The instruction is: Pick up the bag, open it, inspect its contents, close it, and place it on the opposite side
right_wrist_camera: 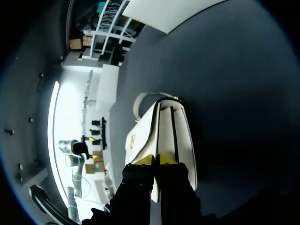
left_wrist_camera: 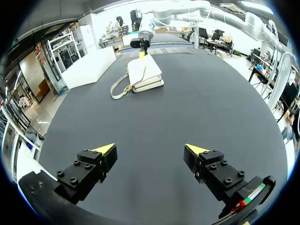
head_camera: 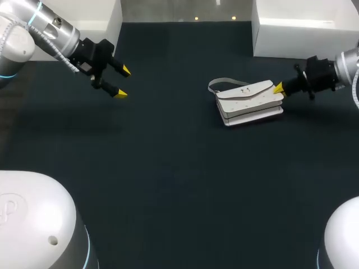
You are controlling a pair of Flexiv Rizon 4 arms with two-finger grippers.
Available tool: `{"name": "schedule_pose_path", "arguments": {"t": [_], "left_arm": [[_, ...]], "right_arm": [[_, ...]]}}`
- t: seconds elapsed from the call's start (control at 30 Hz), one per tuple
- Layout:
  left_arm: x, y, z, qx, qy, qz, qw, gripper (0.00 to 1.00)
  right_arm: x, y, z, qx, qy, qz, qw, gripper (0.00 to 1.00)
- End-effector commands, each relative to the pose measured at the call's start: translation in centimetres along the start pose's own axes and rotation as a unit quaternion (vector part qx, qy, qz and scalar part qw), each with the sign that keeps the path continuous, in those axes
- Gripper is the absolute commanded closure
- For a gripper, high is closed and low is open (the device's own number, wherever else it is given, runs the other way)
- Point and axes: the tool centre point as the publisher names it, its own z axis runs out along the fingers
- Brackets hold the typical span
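Starting with the right gripper: the two yellow tips are squeezed nearly together. In its wrist view they look clamped on the near short end of the bag, around the edge of the front flap. I'd call that a grip rather than just a touch, but the fingers hide part of the contact, so I'm not 100% on it.

The bag lies flat on the table, over on the right-arm side and toward the back. What matters here is that its long axis runs straight out ahead of those fingers, pretty much in line with the right arm. So it's held by one end, with the rest of the body stretching away toward the middle of the table.

At the far end of the bag the strap loops out onto the table, pointing toward the other arm.

Way past that is the left gripper, wide open with nothing in it, hovering well apart from the bag. So the right arm is clearly the closer one. My guess is any lift hangs the bag from that pinched end, and the left has to cross over to help with the flap.
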Motion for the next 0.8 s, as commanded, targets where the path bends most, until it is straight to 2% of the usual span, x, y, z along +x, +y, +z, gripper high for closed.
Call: {"name": "schedule_pose_path", "arguments": {"t": [0.03,0.4,0.43,0.53,0.8], "left_arm": [[0.0,0.1,0.1,0.001,-0.001,0.001,1.000,0.00],[0.0,0.1,0.1,0.001,-0.001,0.001,1.000,0.00],[0.0,0.1,0.1,0.001,-0.001,0.001,1.000,0.00],[0.0,0.1,0.1,0.001,-0.001,0.001,1.000,0.00],[0.0,0.1,0.1,0.001,-0.001,0.001,1.000,0.00]], "right_arm": [[0.3,-0.7,-0.1,-0.162,-0.015,0.001,0.987,1.00],[0.3,-0.7,-0.1,-0.162,-0.015,0.001,0.987,1.00],[0.7,-1.0,0.3,-0.183,-0.020,0.003,0.983,1.00],[1.3,-2.1,1.7,-0.187,-0.006,0.015,0.982,1.00],[3.2,-4.8,4.8,-0.162,0.021,0.015,0.986,1.00]]}}
